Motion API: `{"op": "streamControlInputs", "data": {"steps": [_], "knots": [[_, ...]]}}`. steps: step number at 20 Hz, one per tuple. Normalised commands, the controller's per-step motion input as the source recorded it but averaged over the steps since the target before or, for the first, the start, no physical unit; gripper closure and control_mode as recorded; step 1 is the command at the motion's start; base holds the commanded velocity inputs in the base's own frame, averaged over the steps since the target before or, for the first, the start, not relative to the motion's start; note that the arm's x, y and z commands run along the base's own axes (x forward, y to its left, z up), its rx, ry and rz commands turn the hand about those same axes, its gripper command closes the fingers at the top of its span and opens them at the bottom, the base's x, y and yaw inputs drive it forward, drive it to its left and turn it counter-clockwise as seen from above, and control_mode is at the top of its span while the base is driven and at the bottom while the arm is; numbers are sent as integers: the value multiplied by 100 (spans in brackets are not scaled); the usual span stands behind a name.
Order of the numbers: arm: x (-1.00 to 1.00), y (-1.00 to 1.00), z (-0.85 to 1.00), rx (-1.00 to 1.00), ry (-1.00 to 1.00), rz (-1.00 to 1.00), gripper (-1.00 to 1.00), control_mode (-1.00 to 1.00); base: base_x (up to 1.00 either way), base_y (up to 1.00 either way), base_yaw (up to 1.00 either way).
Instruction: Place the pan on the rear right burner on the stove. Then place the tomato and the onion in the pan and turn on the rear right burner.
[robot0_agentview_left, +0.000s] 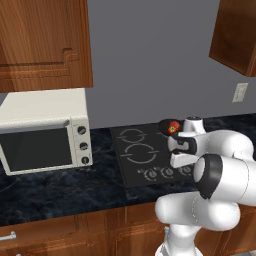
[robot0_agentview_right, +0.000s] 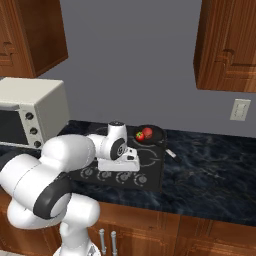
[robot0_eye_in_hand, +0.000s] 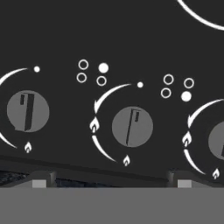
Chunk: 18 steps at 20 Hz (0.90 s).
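Note:
The black pan (robot0_agentview_right: 155, 135) sits at the back right of the stove (robot0_agentview_left: 131, 156), covering the rear right burner. In it lie the red tomato (robot0_agentview_right: 140, 135) with its green top and a reddish round onion (robot0_agentview_right: 148, 132); the tomato (robot0_agentview_left: 173, 127) also shows past the arm. My gripper (robot0_eye_in_hand: 110, 179) hangs open just above the knob row, fingertips (robot0_eye_in_hand: 41, 179) wide apart and holding nothing. A grey knob (robot0_eye_in_hand: 132, 127) lies between them, its pointer upright. Beside it are another knob (robot0_eye_in_hand: 28, 111) and a third knob (robot0_eye_in_hand: 218, 140) at the edge.
A white toaster oven (robot0_agentview_left: 45, 135) stands on the dark counter (robot0_agentview_left: 60, 190) left of the stove. Wooden cabinets (robot0_agentview_right: 227, 45) hang overhead. A wall outlet (robot0_agentview_right: 241, 110) is at the right, with bare counter (robot0_agentview_right: 210, 170) below it.

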Motion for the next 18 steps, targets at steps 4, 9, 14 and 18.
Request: {"op": "streamControlInputs", "data": {"steps": [4,9,14,18], "knots": [[14,-12,-1,4,0,13,-100,-100,0,0,0],[20,-1,-8,4,0,13,-100,-100,0,0,0],[11,0,-20,3,0,11,-100,-100,0,0,0],[2,-1,-22,0,0,8,-100,-100,0,0,0]]}}
